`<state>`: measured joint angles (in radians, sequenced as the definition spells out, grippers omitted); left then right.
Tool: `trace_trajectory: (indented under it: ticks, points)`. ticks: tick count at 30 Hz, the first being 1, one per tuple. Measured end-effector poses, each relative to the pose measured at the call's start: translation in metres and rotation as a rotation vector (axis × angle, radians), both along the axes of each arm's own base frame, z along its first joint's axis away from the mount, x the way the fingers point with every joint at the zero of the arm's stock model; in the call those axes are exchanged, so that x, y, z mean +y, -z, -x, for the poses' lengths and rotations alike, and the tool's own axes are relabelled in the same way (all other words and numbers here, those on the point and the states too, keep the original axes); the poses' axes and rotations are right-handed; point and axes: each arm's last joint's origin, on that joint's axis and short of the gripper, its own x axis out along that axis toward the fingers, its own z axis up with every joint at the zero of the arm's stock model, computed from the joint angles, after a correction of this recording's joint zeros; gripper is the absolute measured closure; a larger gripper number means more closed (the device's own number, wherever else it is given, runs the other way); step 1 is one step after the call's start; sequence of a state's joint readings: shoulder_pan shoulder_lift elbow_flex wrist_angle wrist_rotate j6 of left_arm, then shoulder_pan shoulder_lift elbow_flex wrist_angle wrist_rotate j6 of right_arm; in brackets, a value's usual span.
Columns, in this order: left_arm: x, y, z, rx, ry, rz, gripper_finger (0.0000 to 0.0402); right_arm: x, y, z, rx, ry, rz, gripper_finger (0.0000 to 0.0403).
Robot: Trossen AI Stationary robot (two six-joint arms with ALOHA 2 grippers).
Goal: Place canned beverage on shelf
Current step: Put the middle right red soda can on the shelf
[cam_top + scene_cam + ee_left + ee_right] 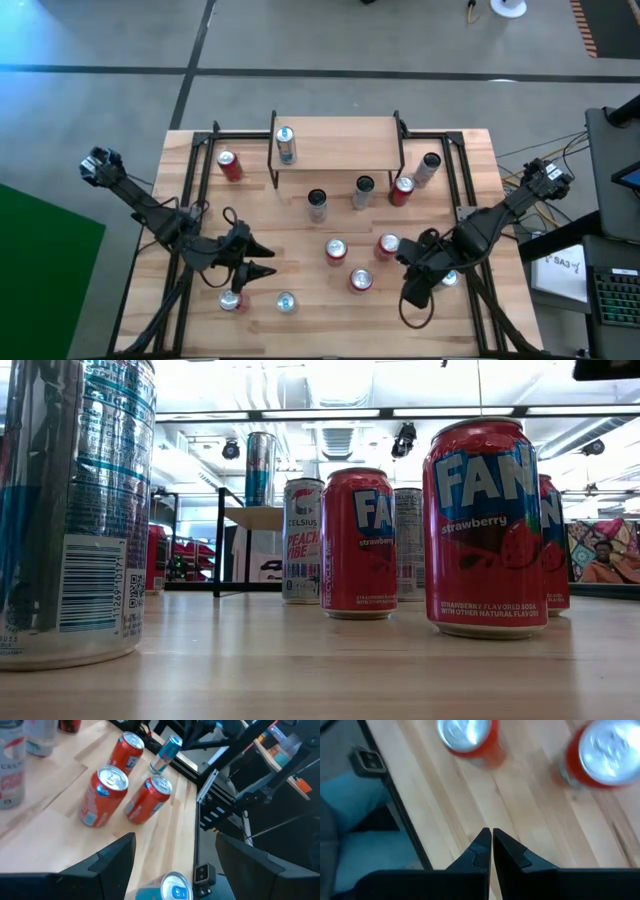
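High view: overhead, steeply down, whole counter [300, 300], shelf [335, 142] and both arms in frame, floor beyond.

Low view: counter-top height, level across counter [320, 670] into room; cans very near lens, shelf [255, 517] farther back.

Left wrist view: angled down past open left claw [175, 852] at red cans and counter edge.

Right wrist view: near straight down, close to counter, past closed right claw [491, 839].

Shared: red cans at counter middle appear in high, low, left wrist views.
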<state>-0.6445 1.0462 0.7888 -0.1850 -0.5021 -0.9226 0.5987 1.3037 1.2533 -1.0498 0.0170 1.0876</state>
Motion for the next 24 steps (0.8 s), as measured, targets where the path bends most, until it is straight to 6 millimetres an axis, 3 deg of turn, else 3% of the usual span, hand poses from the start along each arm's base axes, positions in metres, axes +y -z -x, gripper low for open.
trace_trajectory:
  ticks: [9, 13, 24]
  points:
    - [0.002, -0.001, 0.0, -0.023, -0.055, -0.05, 0.0141, -0.012, 0.006, 0.014, 0.215, 0.135, 0.047, 0.0394]
    - [0.002, -0.001, 0.0, -0.031, -0.068, -0.072, 0.0141, -0.023, 0.008, 0.01, 0.24, 0.222, 0.076, 0.0394]
    - [0.003, -0.001, -0.001, -0.04, -0.073, -0.151, 0.0141, -0.062, 0.008, -0.01, 0.221, 0.254, 0.094, 0.0394]
